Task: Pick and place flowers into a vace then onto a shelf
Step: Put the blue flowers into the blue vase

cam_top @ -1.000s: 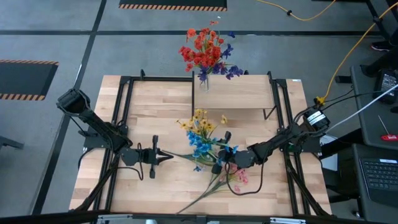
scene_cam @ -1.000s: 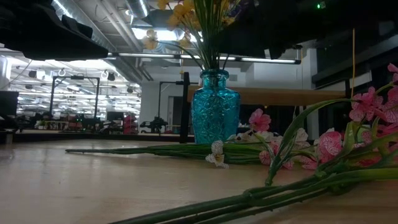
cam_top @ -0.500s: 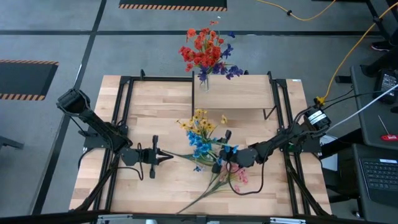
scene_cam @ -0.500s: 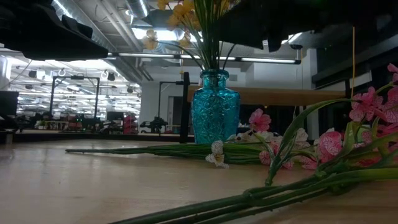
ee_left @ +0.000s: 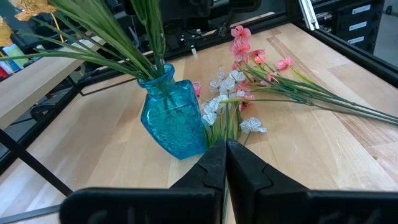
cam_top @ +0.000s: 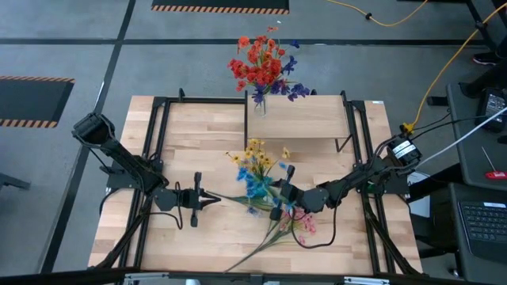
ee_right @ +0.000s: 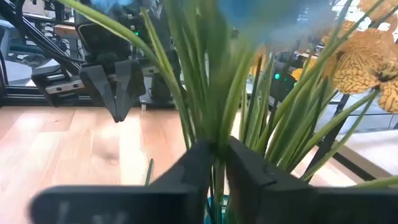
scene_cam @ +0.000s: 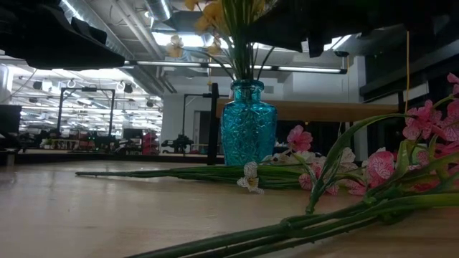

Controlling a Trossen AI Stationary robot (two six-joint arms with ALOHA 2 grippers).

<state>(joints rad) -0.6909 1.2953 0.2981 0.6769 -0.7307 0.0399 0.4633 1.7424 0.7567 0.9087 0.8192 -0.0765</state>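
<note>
A teal glass vase [scene_cam: 247, 132] stands on the table's middle and holds yellow and blue flowers [cam_top: 255, 170]. My right gripper [ee_right: 217, 158] is shut on their green stalks just above the vase's mouth; in the high view it [cam_top: 277, 194] comes in from the right. My left gripper [ee_left: 225, 163] hovers shut on the vase's left side [cam_top: 210, 200] and touches nothing. White flowers [ee_left: 227, 102] and pink flowers [ee_left: 249, 56] lie flat on the tabletop beside the vase. My right gripper pinches a bunch of the flowers' green stalks [ee_right: 211, 118] between its two fingers, just above the vase's mouth. The fingers come in level from the table's right side and lie across the stalks. The stalks stand upright, their lower ends in the vase.
The shelf [cam_top: 305, 117] stands at the table's far side; a clear vase of red and purple flowers [cam_top: 261, 67] stands at its left end. Long stalks [scene_cam: 287, 229] run along the near tabletop. Black frame rails [cam_top: 150, 142] line both table sides.
My right gripper has shut on the stalks above the vase; its fingers stood apart on either side of them before. The yellow blooms have shifted a little. The vase and my left gripper have stayed where they were.
</note>
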